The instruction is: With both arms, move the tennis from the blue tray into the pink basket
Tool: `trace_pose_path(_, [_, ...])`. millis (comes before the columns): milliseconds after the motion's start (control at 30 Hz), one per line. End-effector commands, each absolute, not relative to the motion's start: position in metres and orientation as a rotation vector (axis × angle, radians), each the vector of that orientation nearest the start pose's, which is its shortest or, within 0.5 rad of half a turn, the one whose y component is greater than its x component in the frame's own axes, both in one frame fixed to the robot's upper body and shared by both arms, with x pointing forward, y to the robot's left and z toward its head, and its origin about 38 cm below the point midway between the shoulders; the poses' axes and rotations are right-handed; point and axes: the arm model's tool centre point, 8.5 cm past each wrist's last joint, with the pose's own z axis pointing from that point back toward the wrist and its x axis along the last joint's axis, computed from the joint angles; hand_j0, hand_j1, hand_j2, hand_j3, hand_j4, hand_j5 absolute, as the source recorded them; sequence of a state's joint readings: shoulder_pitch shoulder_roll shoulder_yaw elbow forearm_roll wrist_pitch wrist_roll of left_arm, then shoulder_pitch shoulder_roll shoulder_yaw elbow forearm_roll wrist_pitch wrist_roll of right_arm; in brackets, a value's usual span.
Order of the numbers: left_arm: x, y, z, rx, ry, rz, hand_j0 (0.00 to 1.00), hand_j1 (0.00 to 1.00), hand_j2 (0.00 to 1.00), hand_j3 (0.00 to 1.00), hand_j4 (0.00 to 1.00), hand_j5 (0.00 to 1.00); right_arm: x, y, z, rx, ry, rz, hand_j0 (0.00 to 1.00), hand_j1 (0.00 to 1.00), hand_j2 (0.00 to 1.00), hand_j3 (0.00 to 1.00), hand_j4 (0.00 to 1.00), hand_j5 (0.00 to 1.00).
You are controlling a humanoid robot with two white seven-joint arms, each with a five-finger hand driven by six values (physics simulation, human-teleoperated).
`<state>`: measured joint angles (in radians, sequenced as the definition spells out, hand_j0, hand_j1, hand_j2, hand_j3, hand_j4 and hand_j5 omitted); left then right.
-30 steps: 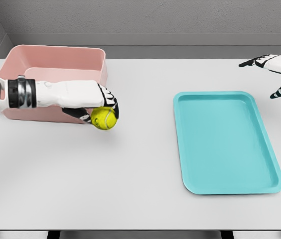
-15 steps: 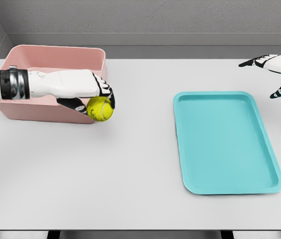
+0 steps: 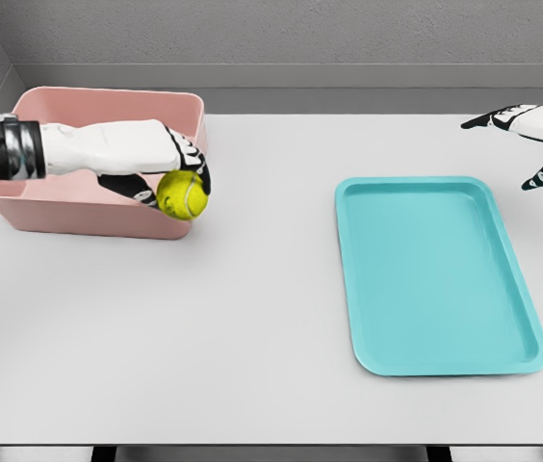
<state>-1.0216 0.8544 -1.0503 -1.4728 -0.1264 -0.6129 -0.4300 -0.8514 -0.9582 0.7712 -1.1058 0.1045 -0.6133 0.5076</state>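
Note:
A yellow-green tennis ball [image 3: 182, 194] is held in my left hand [image 3: 177, 179], whose fingers curl over it from above. The ball hangs at the front right corner of the pink basket [image 3: 79, 217], over its front rim. My left arm reaches in from the left across the basket. The blue tray [image 3: 437, 274] lies on the right half of the table with nothing in it. My right hand [image 3: 533, 140] hovers at the far right edge, beyond the tray's back corner, fingers spread and holding nothing.
The white table [image 3: 233, 337] carries only the basket and the tray. A grey wall runs along the back. The table's front edge lies near the bottom of the view.
My left hand has carried the tennis ball up and to the left, from in front of the basket to its front right corner. The right hand has stayed in place.

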Motion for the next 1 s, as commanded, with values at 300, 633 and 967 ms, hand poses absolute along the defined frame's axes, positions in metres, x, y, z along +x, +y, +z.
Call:
trace_pose_path(300, [0.457,0.258,0.271,-0.335,2.131,2.913,0.49,0.49,0.49,0.49,0.49,0.49,0.467,-0.421,0.255,-0.451,-1.326,1.756,1.0,1.0,1.0,1.0,1.0,1.0])
trace_pose_path(633, [0.469,0.27,0.276,-0.404,2.155,2.932,0.49,0.49,0.49,0.49,0.49,0.49,0.467,-0.423,0.256,-0.455,-1.322,1.755,1.0,1.0,1.0,1.0,1.0,1.0])
trace_pose_path(967, [0.486,0.293,0.27,-0.488,2.194,2.995,0.5,0.5,0.5,0.5,0.5,0.5,0.467,-0.423,0.256,-0.454,-1.321,1.756,1.0,1.0,1.0,1.0,1.0,1.0])
